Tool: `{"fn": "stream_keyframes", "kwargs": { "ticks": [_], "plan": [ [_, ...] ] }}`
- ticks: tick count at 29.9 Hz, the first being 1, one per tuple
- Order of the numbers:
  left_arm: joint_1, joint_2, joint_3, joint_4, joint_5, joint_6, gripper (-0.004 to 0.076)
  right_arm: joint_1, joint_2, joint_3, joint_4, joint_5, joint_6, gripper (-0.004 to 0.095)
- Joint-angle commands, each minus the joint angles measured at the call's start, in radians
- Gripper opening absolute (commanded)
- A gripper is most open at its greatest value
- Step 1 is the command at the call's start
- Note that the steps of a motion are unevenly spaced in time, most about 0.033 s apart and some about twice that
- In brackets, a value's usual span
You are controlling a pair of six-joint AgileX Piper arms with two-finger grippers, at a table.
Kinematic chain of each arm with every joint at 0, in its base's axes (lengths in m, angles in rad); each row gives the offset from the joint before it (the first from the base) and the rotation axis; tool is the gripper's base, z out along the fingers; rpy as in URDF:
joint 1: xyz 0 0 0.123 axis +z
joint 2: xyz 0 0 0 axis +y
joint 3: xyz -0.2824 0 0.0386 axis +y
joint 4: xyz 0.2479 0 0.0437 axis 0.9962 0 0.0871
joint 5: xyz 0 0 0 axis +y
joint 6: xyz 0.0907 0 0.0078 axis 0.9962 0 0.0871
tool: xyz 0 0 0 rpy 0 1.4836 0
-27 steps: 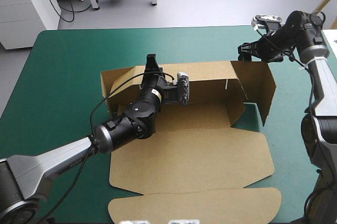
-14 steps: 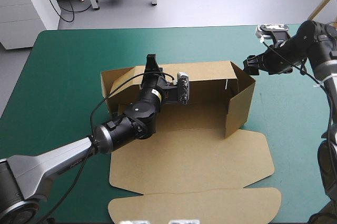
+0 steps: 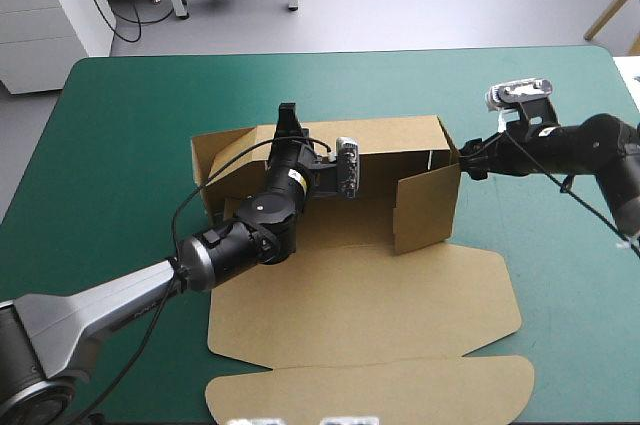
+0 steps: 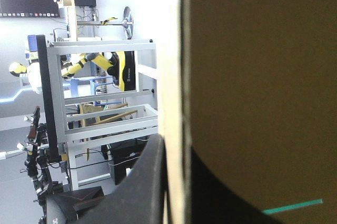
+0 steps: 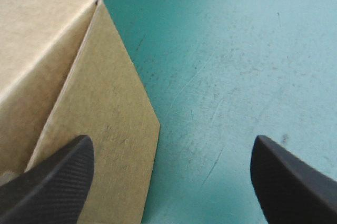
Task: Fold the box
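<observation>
Here the box (image 3: 370,315) lies at the centre of the high view on the teal-green surface (image 3: 120,145), partly raised. Its back wall (image 3: 390,135) stands upright just above the middle of the frame. A short flap (image 3: 205,160) stands at the wall's left end. At its right end a panel (image 3: 428,207) stands upright too, turned inward across the base. The lid (image 3: 370,390) and the broad sheet before it lie flat, reaching toward the lower edge of the frame.

The left gripper (image 3: 289,115) comes in from the lower left and sits on the top edge of the back wall, left of centre. In the left wrist view its black fingers (image 4: 150,182) are clenched on the brown board, whose pale cut edge runs straight between them, one finger on each face.

The right gripper (image 3: 473,159) reaches in from the right of the frame to the box's upper right corner. In the right wrist view its fingers (image 5: 52,182) are released and stand wide apart. The box's corner fills the space by one finger and part of the gap, while the other finger hangs over bare surface. Whether either finger touches the board cannot be told.
</observation>
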Motion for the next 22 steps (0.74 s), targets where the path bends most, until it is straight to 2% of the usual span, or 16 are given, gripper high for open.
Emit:
{"fn": "stream_keyframes", "kwargs": {
  "ticks": [1,4,9,13,22],
  "plan": [
    [-0.013,-0.012,-0.007,-0.073,-0.045,-0.015,-0.001,-0.007,-0.098,0.098,0.164,-0.164,-0.167,0.0752],
    [-0.013,-0.012,-0.007,-0.073,-0.046,-0.015,-0.001,-0.007,-0.133,0.175,0.243,-0.196,-0.26,0.0752],
    [-0.013,-0.012,-0.007,-0.073,-0.053,-0.015,-0.001,-0.007,-0.151,0.239,0.284,-0.191,-0.33,0.0752],
    [-0.013,-0.012,-0.007,-0.073,-0.053,-0.015,-0.001,-0.007,-0.151,0.243,0.318,-0.137,-0.386,0.0751],
    [-0.013,-0.012,-0.007,-0.07,-0.065,-0.019,-0.001,-0.007,-0.151,0.243,0.318,-0.041,-0.402,0.0752]
  ]
}}
